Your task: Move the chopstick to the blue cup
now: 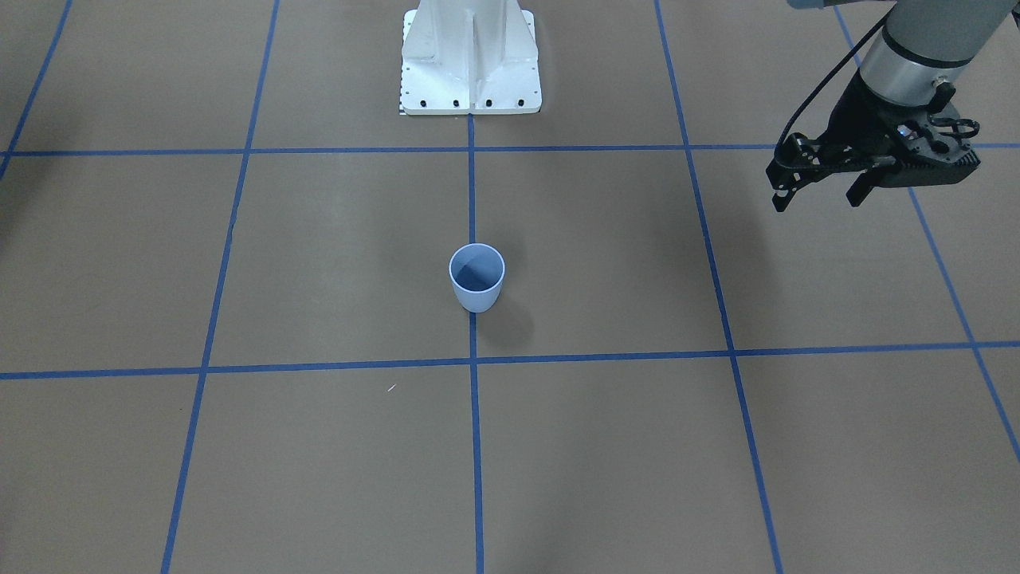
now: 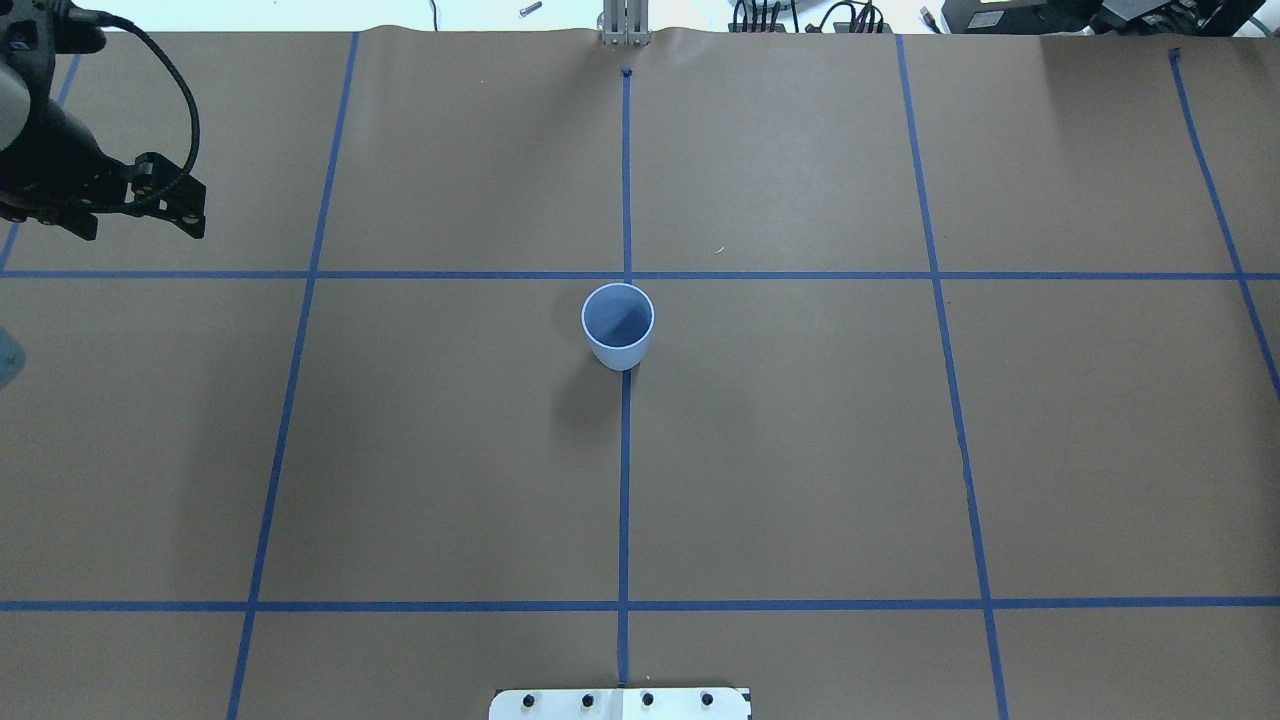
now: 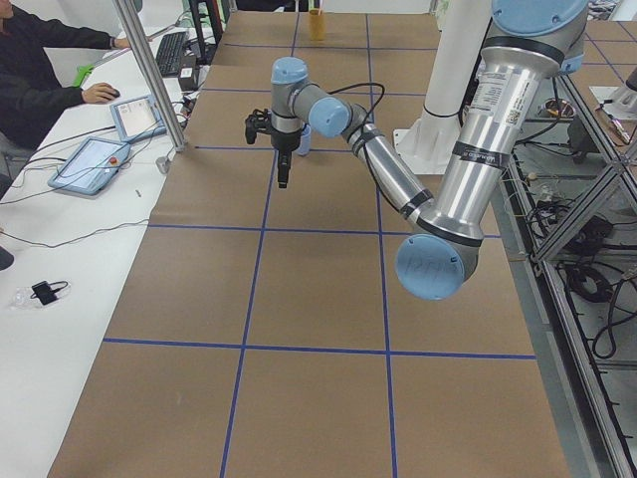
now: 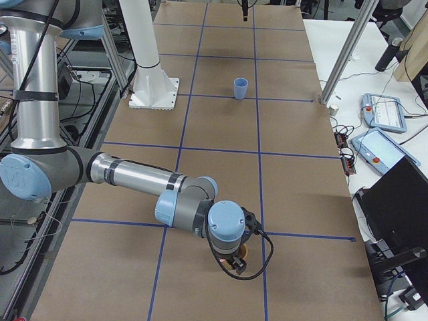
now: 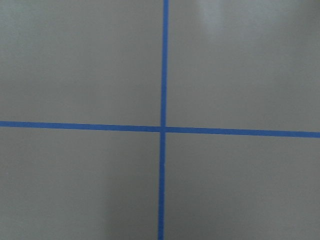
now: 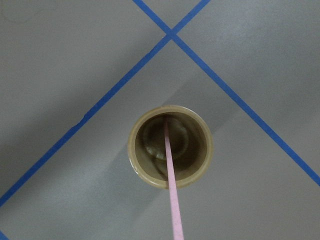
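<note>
The chopstick (image 6: 170, 170) is seen in the right wrist view standing in a tan cup (image 6: 205, 160). Its lower end rests on the cup's bottom and its shaft runs up out of the view's lower edge. The tan cup (image 4: 245, 251) is placed beside a crossing of the tape lines (image 5: 163, 130), at the robot's right end of the worktop (image 1: 319, 263).

The right tool (image 4: 235, 262) is held directly over that cup. It is shown only in the right side view, and its fingers are spread, not pinched on the stick.

The blue cup (image 1: 476, 301) is set upright on the centre tape line, in the middle of the worktop and well apart from the tan cup. Its darker inside is shown in the overhead view (image 2: 618, 355).

The left tool (image 1: 819, 198) is held above the worktop at the robot's left, well apart from both cups. Its fingers are spread and nothing is held between them (a clear gap is seen from the front and from overhead (image 2: 140, 228)). Only a tape crossing is shown in the left wrist view.

A person (image 3: 40, 80) is seated at a side desk.
</note>
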`<action>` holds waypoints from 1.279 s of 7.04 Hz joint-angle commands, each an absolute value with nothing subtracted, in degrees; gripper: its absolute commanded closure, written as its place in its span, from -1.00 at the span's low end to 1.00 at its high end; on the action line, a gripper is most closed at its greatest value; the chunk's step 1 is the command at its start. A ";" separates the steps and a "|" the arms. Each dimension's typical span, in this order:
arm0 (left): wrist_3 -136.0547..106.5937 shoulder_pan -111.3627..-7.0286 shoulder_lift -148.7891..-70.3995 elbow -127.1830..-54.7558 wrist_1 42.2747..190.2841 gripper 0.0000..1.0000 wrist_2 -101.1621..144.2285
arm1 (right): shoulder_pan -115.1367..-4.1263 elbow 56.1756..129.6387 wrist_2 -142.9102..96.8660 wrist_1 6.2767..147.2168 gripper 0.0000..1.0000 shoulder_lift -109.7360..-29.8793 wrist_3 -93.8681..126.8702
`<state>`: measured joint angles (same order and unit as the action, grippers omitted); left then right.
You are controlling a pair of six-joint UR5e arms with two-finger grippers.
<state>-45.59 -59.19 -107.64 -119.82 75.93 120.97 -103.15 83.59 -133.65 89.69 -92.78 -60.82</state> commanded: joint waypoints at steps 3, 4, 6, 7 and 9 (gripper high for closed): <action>-45.44 -59.33 -107.32 -119.79 75.94 -0.97 120.94 | -103.10 80.06 -134.03 85.17 -0.34 -92.46 -60.12; -45.44 -59.33 -107.14 -119.79 75.94 -0.97 121.02 | -103.10 80.24 -134.21 85.25 -0.34 -91.76 -59.60; -45.44 -59.33 -107.14 -119.79 75.94 -0.97 120.94 | -103.10 80.24 -134.30 85.25 -0.10 -91.49 -59.59; -45.44 -59.33 -107.14 -119.79 75.94 -0.97 120.94 | -103.01 80.24 -134.30 85.34 -0.05 -91.49 -59.50; -45.44 -59.33 -107.14 -119.71 75.94 -0.97 121.02 | -102.83 80.24 -135.08 85.43 0.11 -91.49 -58.36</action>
<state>-45.44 -59.30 -107.14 -119.74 75.94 120.96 -102.90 80.24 -134.51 85.39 -91.50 -58.99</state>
